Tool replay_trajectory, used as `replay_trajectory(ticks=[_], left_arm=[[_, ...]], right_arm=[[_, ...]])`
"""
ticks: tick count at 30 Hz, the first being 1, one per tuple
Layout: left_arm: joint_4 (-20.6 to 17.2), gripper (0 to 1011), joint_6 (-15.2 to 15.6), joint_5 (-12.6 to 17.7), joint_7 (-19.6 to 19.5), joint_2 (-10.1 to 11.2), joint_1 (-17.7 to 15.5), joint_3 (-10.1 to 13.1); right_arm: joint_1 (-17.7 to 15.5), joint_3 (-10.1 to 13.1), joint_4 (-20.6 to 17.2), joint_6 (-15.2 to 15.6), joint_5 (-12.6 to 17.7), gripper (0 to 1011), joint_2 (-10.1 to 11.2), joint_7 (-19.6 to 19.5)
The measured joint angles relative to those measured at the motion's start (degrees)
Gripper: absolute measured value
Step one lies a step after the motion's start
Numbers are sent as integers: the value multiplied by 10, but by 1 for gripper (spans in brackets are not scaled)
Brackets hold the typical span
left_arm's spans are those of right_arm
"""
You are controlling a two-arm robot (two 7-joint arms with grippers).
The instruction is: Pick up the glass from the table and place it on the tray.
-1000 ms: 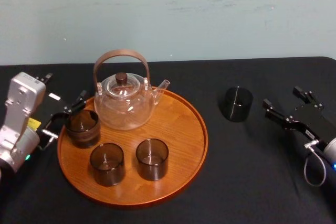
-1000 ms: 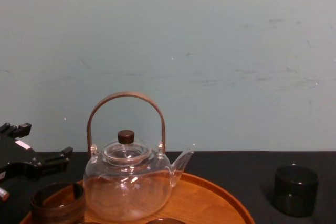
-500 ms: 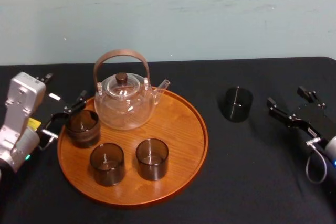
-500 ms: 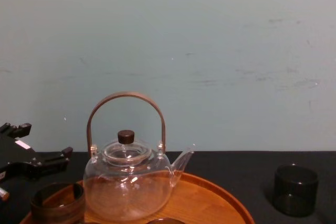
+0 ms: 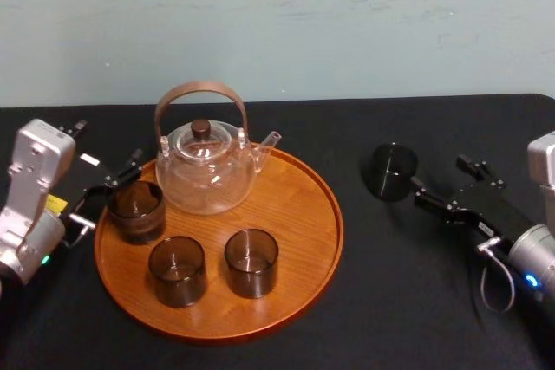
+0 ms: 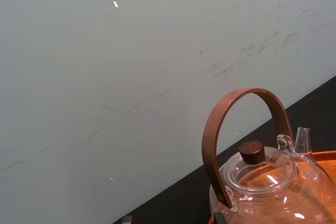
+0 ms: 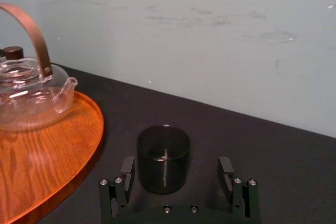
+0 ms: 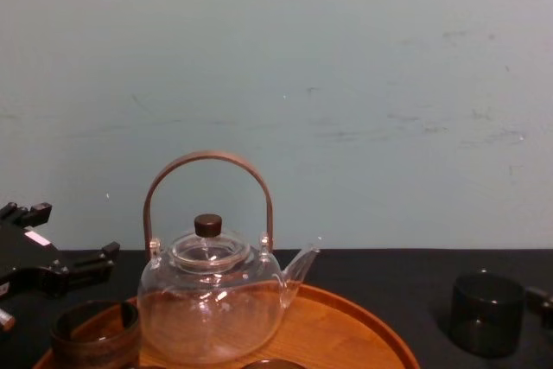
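Right claw (image 5: 440, 173) spread wide, glass (image 5: 390, 171) just ahead, left of centre in its gap, left claw (image 5: 108, 190) spread beside tray (image 5: 295, 214)

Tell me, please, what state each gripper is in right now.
Left gripper: open, holding nothing.
Right gripper: open, close to the glass on the table, holding nothing.

You've got a clear glass teapot (image 5: 205, 175) standing upright, brown arched handle (image 5: 200, 91), dark lid knob (image 5: 200, 127), spout pointing right. 3 dark cups near it: left cup (image 5: 136, 211) beside it, front cup (image 5: 177, 270) and right cup (image 5: 251, 262) side by side. Pale wall (image 5: 347, 23) behind.
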Motion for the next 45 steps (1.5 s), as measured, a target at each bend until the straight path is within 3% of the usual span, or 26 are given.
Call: replay_trajectory(ticks=[26,45], left_arm=[[0,1001,0,0,0,0,0,0],[0,1001,0,0,0,0,0,0]], right_arm=[[58,-47,67,2,6,1002,-8,31],[87,-63,99,2,4,1002,-12,35]])
